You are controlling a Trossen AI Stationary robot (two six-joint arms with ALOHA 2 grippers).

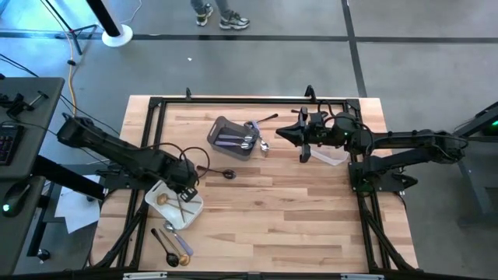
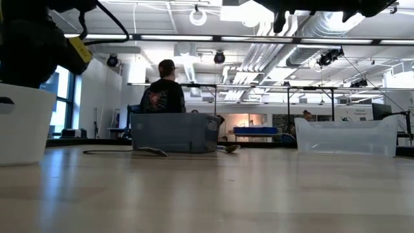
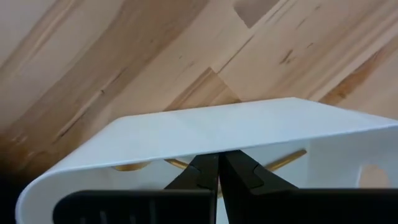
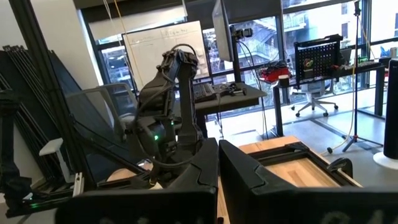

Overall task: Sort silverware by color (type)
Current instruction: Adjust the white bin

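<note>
My left gripper (image 1: pixel 187 191) hangs over the white tray (image 1: pixel 159 189) near the table's left edge, its fingers (image 3: pixel 202 177) shut just above the tray's inside. Gold pieces (image 3: pixel 287 160) lie in the tray. My right gripper (image 1: pixel 280 134) is raised high beside the clear tub (image 1: pixel 333 158), shut and empty (image 4: pixel 218 158). A grey bin (image 1: pixel 220 128) holds silver and lilac-handled pieces (image 1: pixel 237 141). A black spoon (image 1: pixel 226 173) lies flat on the table, a black fork (image 1: pixel 265 119) and a silver piece (image 1: pixel 264 145) lie beside the bin, and three spoons (image 1: pixel 173 246) lie near the near edge. My left gripper points down into the white tray with shut fingers. A gold handle (image 3: pixel 177 163) runs behind the fingertips, which hide the place where they could meet. I cannot tell whether the gripper touches it.
In the low view, the tray (image 2: pixel 19 123) stands nearer, on the left; the grey bin (image 2: pixel 174 133) and clear tub (image 2: pixel 346 136) stand along the far half of the table. A black frame (image 1: pixel 233 99) rims the table. A cable (image 1: pixel 175 152) loops beside the left arm. Bare wood fills the middle and right near part.
</note>
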